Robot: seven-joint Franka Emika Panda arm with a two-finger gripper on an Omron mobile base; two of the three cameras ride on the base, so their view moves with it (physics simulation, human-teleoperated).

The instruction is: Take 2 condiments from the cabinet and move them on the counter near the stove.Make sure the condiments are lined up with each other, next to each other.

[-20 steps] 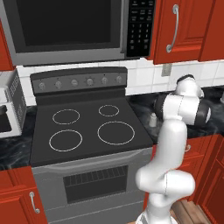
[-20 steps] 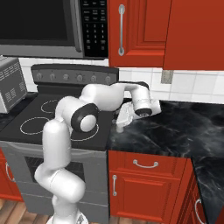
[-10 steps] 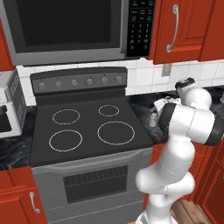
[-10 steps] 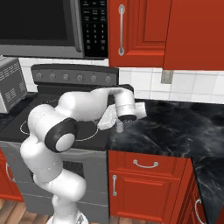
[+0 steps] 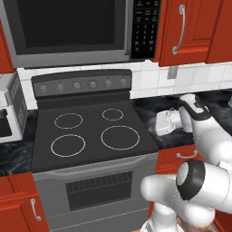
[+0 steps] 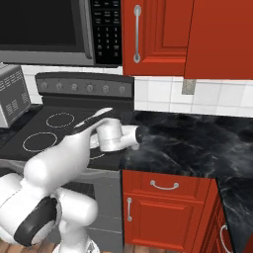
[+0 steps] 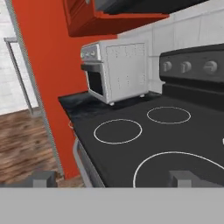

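left base view:
stove (image 5: 93,136): dark grey, four white-ringed burners, knob row on back panel, oven door below
microwave (image 5: 74,29): hangs above stove
cabinet (image 5: 195,29): red doors shut, silver handle, upper right
counter (image 5: 156,106): black marble, right of stove
gripper (image 5: 165,123): low over counter just beside stove's right edge, pointing toward stove; whitish hand blurs together, fingers hard to separate
toaster oven (image 5: 9,108): white, left edge

right base view:
arm: bent across stove front, hand at stove/counter seam
gripper (image 6: 141,134): white, mostly hidden behind wrist, nothing seen between fingers
drawers (image 6: 165,185): red, silver handles, under counter

hand view:
fingertips (image 7: 183,177): two grey tips far apart, spread wide, holding nothing
stove top: burners straight ahead
toaster oven: on counter past stove

condiments: can't tell where, cabinet doors closed
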